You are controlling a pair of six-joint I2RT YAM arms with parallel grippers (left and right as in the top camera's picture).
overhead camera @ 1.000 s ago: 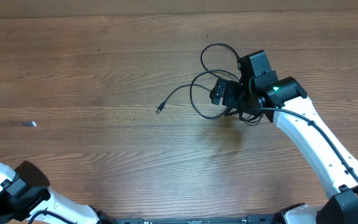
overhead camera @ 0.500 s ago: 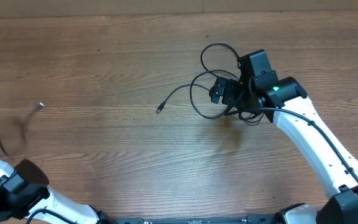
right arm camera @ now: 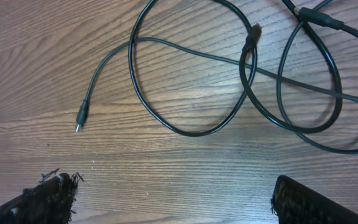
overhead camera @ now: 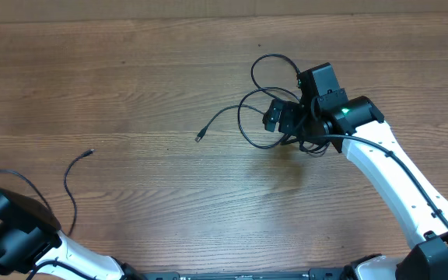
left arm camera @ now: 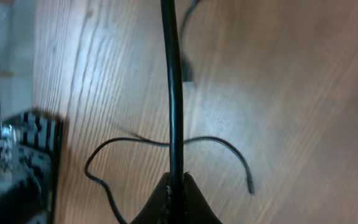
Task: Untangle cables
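Freed cable (overhead camera: 65, 183) brought back in from left table (overhead camera: 131, 78) edge; tangle (overhead camera: 253, 72) mid-table.

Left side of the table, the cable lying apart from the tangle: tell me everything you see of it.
The separated cable is a thin, black, rubbery-looking cord, clear of the tangle. Its small plug lies free on the wooden table; from there it curves toward the front edge. In the left wrist view one stretch runs straight out from the left gripper, whose jaws are shut on it.

Cable (overhead camera: 65, 183) newly in view, left side
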